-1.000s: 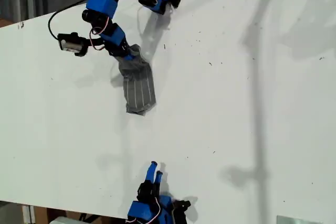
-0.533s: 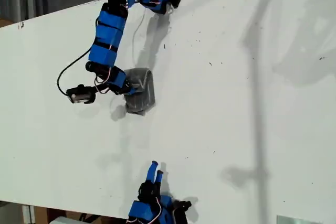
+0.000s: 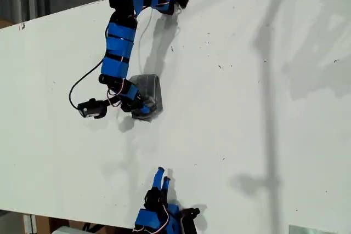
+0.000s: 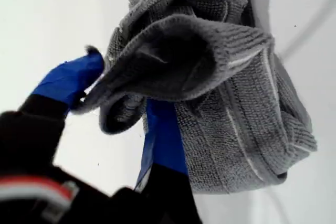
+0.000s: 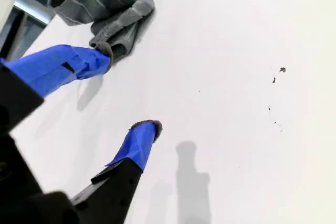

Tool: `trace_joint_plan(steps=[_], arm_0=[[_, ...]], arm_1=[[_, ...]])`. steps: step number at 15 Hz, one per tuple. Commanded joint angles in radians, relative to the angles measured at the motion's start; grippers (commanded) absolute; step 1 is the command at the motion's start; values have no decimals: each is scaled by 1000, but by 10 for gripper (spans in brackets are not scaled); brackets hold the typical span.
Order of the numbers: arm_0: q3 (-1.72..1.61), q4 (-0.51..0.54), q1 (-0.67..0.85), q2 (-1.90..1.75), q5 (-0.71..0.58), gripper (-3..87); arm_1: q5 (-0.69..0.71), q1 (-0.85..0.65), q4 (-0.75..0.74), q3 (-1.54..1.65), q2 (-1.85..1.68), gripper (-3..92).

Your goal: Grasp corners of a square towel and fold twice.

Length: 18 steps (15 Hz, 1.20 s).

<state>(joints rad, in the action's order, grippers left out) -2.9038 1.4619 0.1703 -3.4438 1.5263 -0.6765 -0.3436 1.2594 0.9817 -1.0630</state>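
Towel (image 3: 149, 96) of soft grey cloth with thin white parallel stripes lay bunched and folded over itself on the broad white worktop (image 3: 247, 108), in the upper part of the exterior view's left half, well apart from every edge of the board. That worktop, speckled with small dark flecks, was the largest thing in sight and carried both blue-and-black arms. The first arm (image 3: 122, 36) reached down from the exterior view's top edge to the cloth, a black cable looping beside it. My first end effector (image 4: 123, 103) was opening to release a fold of the towel (image 4: 220, 82): in the first wrist view a thick grey layer draped over one blue-taped finger (image 4: 71, 80) while the other blue finger sat under the cloth, and the fabric was no longer pinched between them. Which of the corners it had held could not be told. My second end effector (image 3: 162, 178) sat near the exterior view's bottom edge, well apart from the cloth, its two blue-taped fingers (image 5: 137, 142) spread wide with nothing between them, only bare white surface. The bunched towel (image 5: 113, 11) showed beyond them in the second wrist view.
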Motion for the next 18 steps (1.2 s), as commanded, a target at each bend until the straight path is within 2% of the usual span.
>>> trace_joint_plan(steps=[1, 3, 5, 11, 12, 13, 14, 15, 17, 18], arm_0=[[0, 12, 12, -9, -3, 245], [0, 14, 12, -15, -5, 246], [-5, 15, 9, -18, -5, 246], [-61, -40, 6, -20, -55, 229], [-81, -63, 15, -20, -63, 228], [-97, -81, 26, -20, -71, 228], [-112, -101, 28, -21, -87, 224], [-144, -117, 34, -23, -101, 220], [-183, -123, 48, -23, -60, 215], [-192, -123, 51, -23, -34, 206]], arm_1=[[23, 9, -11, -49, -224, 302], [17, 5, 21, 28, -396, 356], [-34, 11, 20, 252, -638, 379], [-407, 144, -184, 1462, -1526, 377], [-446, 150, -137, 1585, -1724, 374], [-477, 158, -26, 1649, -1947, 375], [-489, 187, 86, 1680, -2168, 359], [-518, 216, 155, 1664, -2229, 285], [-529, 262, 110, 1709, -2232, 174], [-552, 255, 115, 1744, -2232, 171]])
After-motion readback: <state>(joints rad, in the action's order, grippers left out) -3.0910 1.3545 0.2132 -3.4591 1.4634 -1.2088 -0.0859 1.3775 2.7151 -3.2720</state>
